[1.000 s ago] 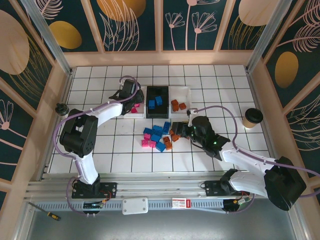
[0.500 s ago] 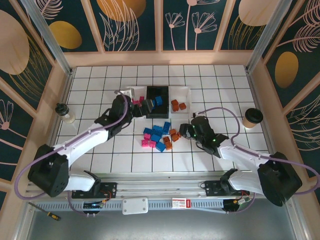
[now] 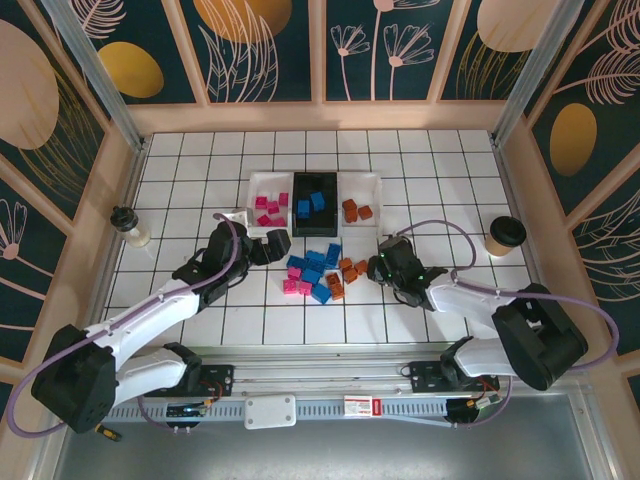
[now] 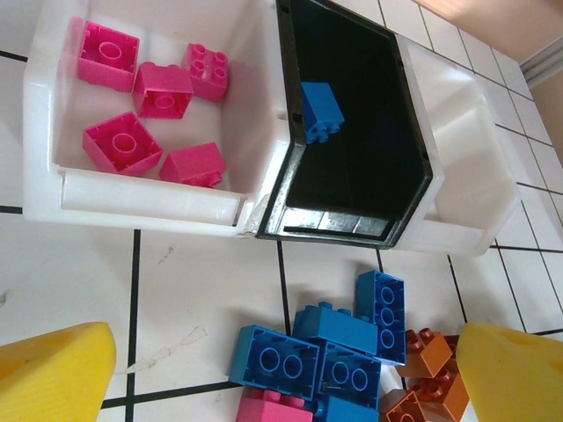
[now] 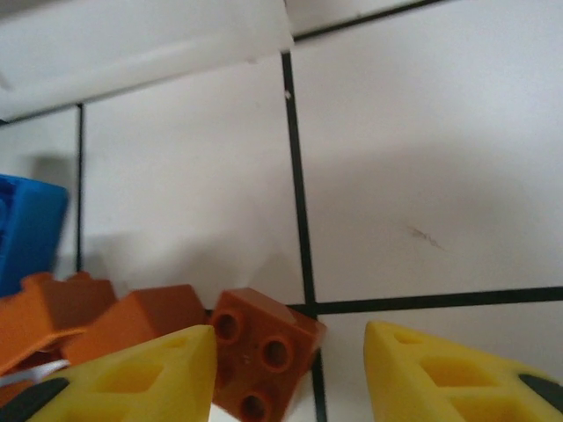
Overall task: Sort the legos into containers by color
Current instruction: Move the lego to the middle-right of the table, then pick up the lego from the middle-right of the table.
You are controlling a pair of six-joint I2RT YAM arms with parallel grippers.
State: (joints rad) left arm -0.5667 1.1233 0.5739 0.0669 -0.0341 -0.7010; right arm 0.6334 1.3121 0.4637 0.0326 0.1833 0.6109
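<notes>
A loose pile of legos (image 3: 318,272) in blue, pink and orange lies mid-table. Behind it stand three containers side by side: a white tray (image 3: 254,190) with pink bricks, a black tray (image 3: 297,205) with blue ones, and a white tray (image 3: 375,195) with orange ones. My left gripper (image 3: 275,248) hovers open just left of the pile, its yellow fingers (image 4: 53,369) wide apart over blue bricks (image 4: 334,347). My right gripper (image 3: 372,268) is low at the pile's right edge, open. An orange brick (image 5: 264,352) sits between its jaws, touching the left finger (image 5: 132,378), with a gap to the right one.
A paper coffee cup (image 3: 506,235) stands at the right, and a small bottle (image 3: 127,225) at the left. Wooden walls ring the tiled floor. In the left wrist view the pink tray's front wall (image 4: 149,198) and the black tray's rim (image 4: 352,224) lie ahead.
My left gripper opened over the pink tray and drew back toward the pile. My right gripper edged in at the orange bricks and its jaws narrowed.
</notes>
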